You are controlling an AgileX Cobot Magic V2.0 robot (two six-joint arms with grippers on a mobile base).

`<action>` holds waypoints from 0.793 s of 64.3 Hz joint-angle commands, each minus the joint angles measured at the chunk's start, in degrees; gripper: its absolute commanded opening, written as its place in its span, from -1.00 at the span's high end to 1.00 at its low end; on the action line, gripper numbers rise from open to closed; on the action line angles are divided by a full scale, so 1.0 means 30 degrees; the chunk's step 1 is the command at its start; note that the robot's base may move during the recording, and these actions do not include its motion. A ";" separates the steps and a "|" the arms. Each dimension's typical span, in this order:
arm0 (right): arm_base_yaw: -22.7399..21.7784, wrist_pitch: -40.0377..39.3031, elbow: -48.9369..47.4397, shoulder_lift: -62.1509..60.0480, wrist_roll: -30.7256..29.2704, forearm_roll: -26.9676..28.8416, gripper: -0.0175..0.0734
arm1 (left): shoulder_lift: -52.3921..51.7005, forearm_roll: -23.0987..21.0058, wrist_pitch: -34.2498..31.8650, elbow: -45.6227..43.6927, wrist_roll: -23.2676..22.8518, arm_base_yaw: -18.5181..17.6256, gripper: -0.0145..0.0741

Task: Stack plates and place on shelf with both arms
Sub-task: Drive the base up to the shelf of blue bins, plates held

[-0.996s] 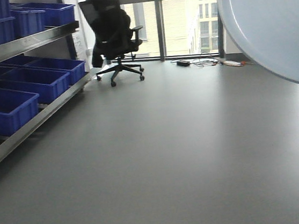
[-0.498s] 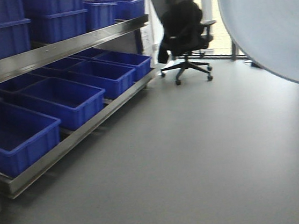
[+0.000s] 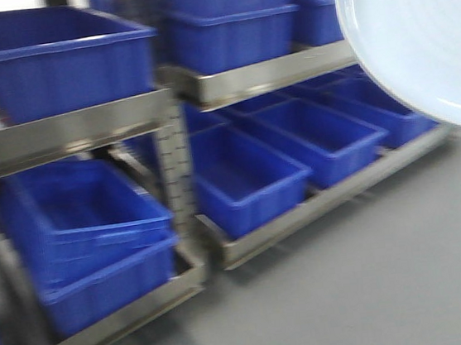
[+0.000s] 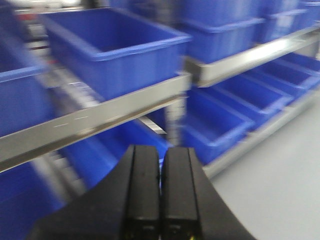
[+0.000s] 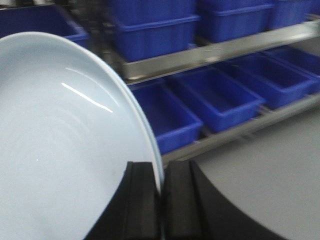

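Right claw [image 5: 161,200] pinches the rim of a pale plate [image 5: 60,150], held on edge with its face rising up and left of the jaws. Left claw [image 4: 160,195] is clenched on nothing, jaws pressed together. The steel shelf [image 3: 68,137], packed with blue bins [image 3: 240,180], lies ahead and to the left, rails running slantwise away to the right. The plate likely needs tipping flat to slide in. Which arm is nearer cannot be told.

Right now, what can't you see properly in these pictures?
- Pale blue-white round plate: cut off by the front view's top and right edges, so I cannot tell whether it is one plate or two.
- Steel shelf rack and blue plastic bins: smeared by motion blur in every view.
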 commanded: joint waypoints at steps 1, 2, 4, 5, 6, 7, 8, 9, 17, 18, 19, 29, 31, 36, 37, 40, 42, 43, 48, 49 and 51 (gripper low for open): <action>0.0007 -0.1818 -0.0620 0.0095 -0.0049 0.0199 0.51 | 0.0057 -0.0131 -0.1580 -0.0544 -0.0051 0.0072 0.49; 0.0007 -0.1818 -0.0620 0.0095 -0.0049 0.0199 0.51 | 0.0057 -0.0131 -0.1580 -0.0544 -0.0051 0.0072 0.49; 0.0007 -0.1818 -0.0620 0.0095 -0.0049 0.0199 0.51 | 0.0057 -0.0131 -0.1580 -0.0544 -0.0051 0.0072 0.49; 0.0007 -0.1818 -0.0620 0.0095 -0.0049 0.0199 0.51 | 0.0057 -0.0131 -0.1580 -0.0544 -0.0051 0.0072 0.49; 0.0007 -0.1818 -0.0620 0.0095 -0.0049 0.0199 0.51 | 0.0057 -0.0131 -0.1580 -0.0544 -0.0051 0.0072 0.49; 0.0007 -0.1818 -0.0620 0.0095 -0.0049 0.0199 0.51 | 0.0057 -0.0131 -0.1580 -0.0544 -0.0051 0.0072 0.49; 0.0007 -0.1818 -0.0620 0.0095 -0.0049 0.0199 0.51 | 0.0057 -0.0131 -0.1580 -0.0544 -0.0051 0.0072 0.49; 0.0007 -0.1818 -0.0620 0.0095 -0.0049 0.0199 0.51 | 0.0057 -0.0131 -0.1580 -0.0544 -0.0051 0.0072 0.49; 0.0007 -0.1818 -0.0620 0.0095 -0.0049 0.0199 0.51 | 0.0057 -0.0131 -0.1580 -0.0544 -0.0051 0.0072 0.49; 0.0007 -0.1818 -0.0620 0.0095 -0.0049 0.0199 0.51 | 0.0057 -0.0131 -0.1580 -0.0544 -0.0051 0.0072 0.49; 0.0007 -0.1818 -0.0620 0.0095 -0.0049 0.0199 0.51 | 0.0057 -0.0131 -0.1580 -0.0544 -0.0051 0.0072 0.49; 0.0007 -0.1818 -0.0620 0.0095 -0.0049 0.0199 0.51 | 0.0057 -0.0131 -0.1580 -0.0544 -0.0051 0.0072 0.49; 0.0007 -0.1818 -0.0620 0.0095 -0.0049 0.0199 0.51 | 0.0057 -0.0131 -0.1580 -0.0544 -0.0051 0.0072 0.49; 0.0007 -0.1818 -0.0620 0.0095 -0.0049 0.0199 0.51 | 0.0057 -0.0131 -0.1580 -0.0544 -0.0051 0.0072 0.49; 0.0007 -0.1818 -0.0620 0.0095 -0.0049 0.0199 0.51 | 0.0057 -0.0131 -0.1580 -0.0544 -0.0051 0.0072 0.49; 0.0007 -0.1818 -0.0620 0.0095 -0.0049 0.0199 0.51 | 0.0057 -0.0131 -0.1580 -0.0544 -0.0051 0.0072 0.49; 0.0007 -0.1818 -0.0620 0.0095 -0.0049 0.0199 0.51 | 0.0057 -0.0131 -0.1580 -0.0544 -0.0051 0.0072 0.49; 0.0007 -0.1818 -0.0620 0.0095 -0.0049 0.0199 0.51 | 0.0057 -0.0131 -0.1580 -0.0544 -0.0051 0.0072 0.49; 0.0007 -0.1818 -0.0620 0.0095 -0.0049 0.0199 0.51 | 0.0057 -0.0131 -0.1580 -0.0544 -0.0051 0.0072 0.49; 0.0007 -0.1818 -0.0620 0.0095 -0.0049 0.0199 0.51 | 0.0057 -0.0131 -0.1580 -0.0544 -0.0051 0.0072 0.49; 0.0007 -0.1818 -0.0620 0.0095 -0.0049 0.0199 0.51 | 0.0057 -0.0131 -0.1580 -0.0544 -0.0051 0.0072 0.49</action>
